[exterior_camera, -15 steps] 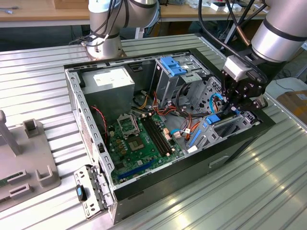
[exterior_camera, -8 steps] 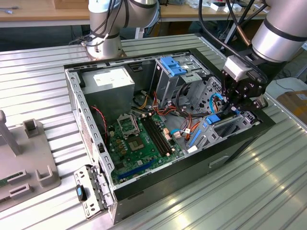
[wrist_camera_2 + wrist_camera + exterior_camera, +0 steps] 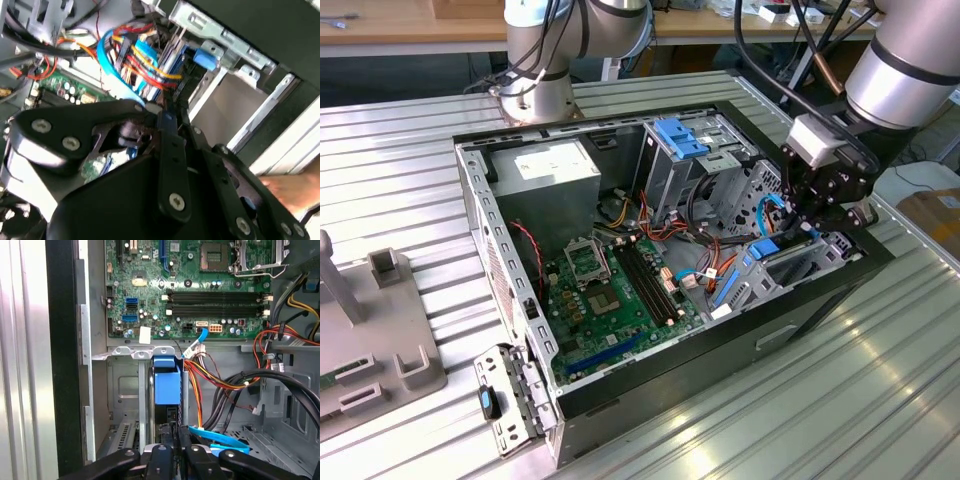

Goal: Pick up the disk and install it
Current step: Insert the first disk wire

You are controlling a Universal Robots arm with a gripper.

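Gripper: we see it low inside the open case, at the end toward the exterior view's right, over the drive bay.
Jaws: we read them as nearly closed and starting to open; in both wrist views the black fingers sit tight together with a thin edge between them.
Disk: we find it standing on edge in the bay, its blue carrier facing the first wrist view, with metal bay walls on both sides; in the exterior view a blue piece shows just below the gripper.
Cables: red, yellow and orange wires and a flat blue cable run just beside the disk.
Motherboard: we see it on the case floor, with black memory slots and an empty processor socket.
Power supply: grey box with a white label; we cannot read the print.
Drive cage: metal, blue top, fixed at the far wall.
Surface: ribbed metal carries the case.
Writing: none we can read.
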